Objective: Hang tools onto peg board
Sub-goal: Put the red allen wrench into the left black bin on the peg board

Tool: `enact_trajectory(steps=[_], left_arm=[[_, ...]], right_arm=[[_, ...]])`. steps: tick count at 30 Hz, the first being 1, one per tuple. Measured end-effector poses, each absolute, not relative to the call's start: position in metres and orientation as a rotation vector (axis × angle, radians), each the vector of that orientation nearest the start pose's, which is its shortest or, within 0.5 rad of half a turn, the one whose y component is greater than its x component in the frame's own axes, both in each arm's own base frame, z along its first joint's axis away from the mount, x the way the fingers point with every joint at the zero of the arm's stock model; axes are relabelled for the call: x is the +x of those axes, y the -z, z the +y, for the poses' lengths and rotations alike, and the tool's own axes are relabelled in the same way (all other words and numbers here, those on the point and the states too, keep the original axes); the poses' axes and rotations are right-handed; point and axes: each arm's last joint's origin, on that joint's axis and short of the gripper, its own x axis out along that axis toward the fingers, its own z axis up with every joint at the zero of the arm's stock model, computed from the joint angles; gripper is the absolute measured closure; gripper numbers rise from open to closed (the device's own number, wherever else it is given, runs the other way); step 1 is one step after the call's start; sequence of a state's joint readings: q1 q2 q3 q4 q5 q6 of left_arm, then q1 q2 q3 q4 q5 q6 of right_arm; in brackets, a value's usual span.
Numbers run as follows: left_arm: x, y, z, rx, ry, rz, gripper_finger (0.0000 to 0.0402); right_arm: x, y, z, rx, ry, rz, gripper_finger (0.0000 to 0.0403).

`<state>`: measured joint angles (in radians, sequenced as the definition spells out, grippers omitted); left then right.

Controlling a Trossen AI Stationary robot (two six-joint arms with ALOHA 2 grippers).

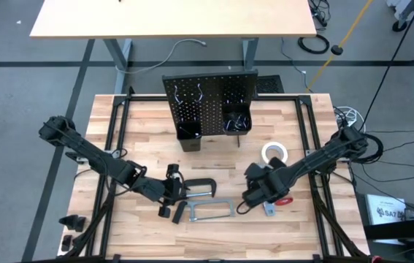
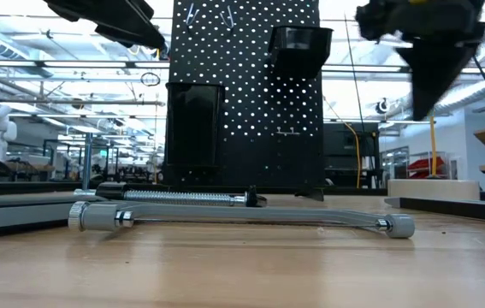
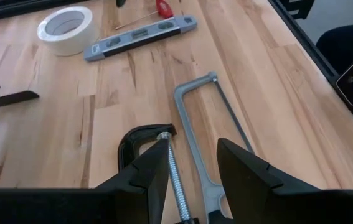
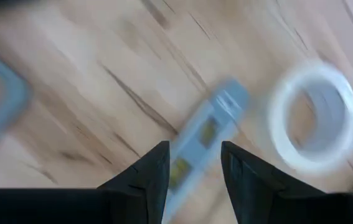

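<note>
1. While nothing hangs from the hooks yet, judged as an early stage: tools lying flat on the table (image 1: 141, 124), peg board (image 1: 208, 102) standing upright at the far edge, two black bins (image 1: 236, 121) fixed to it.
2. Starting at the left: left gripper (image 3: 192, 163) well above the near part of the table, fingers spread apart, pinching nothing, pointing slantwise towards the black C-clamp (image 3: 144, 140).
3. Just in front of the clamp: grey hacksaw (image 3: 202, 121) lying flat.
4. For a good grasp, likely best: lowering squarely, closing on the clamp's screw or frame only, keeping the outer finger clear of the hacksaw frame.
5. Risk, as a judgement: catching both tools at once, or the round screw rolling between the pads.
6. Further right: right gripper (image 4: 193, 163) hovering over the grey level (image 4: 204, 140), fingers spread, holding nothing.
7. Just beside the level: white tape roll (image 4: 316, 115), lying flat, apart from the fingers.
8. Near the level, partly hidden under the right arm in the high view: red-handled tool (image 1: 285, 199).
9. For hanging afterwards, likely needed: lifting the clamp level, then slipping its open frame over a hook rather than dropping it into a bin.
</note>
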<state>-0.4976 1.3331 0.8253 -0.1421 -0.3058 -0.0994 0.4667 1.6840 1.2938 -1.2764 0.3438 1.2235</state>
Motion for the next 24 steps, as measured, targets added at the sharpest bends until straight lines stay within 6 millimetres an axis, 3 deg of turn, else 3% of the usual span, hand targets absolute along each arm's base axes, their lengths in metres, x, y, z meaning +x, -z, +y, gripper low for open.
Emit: enact_trajectory(steps=[6,14,20,24], left_arm=[[0.248,-0.236,-0.125,0.156,0.160,0.607,0.0261],[0.248,-0.236,-0.125,0.153,0.167,0.607,0.0261],[0.248,-0.236,-0.125,0.154,0.168,0.608,0.0261],[0.248,-0.236,-0.125,0.153,0.168,0.608,0.0261]], right_arm=[[0.245,-0.226,0.125,0.332,0.901,1.378,0.0264],[0.216,-0.182,0.120,0.378,1.003,1.561,0.0264],[0.198,-0.148,0.113,0.525,0.907,1.574,0.0264],[0.187,-0.139,0.106,0.631,0.837,1.497,0.0264]])
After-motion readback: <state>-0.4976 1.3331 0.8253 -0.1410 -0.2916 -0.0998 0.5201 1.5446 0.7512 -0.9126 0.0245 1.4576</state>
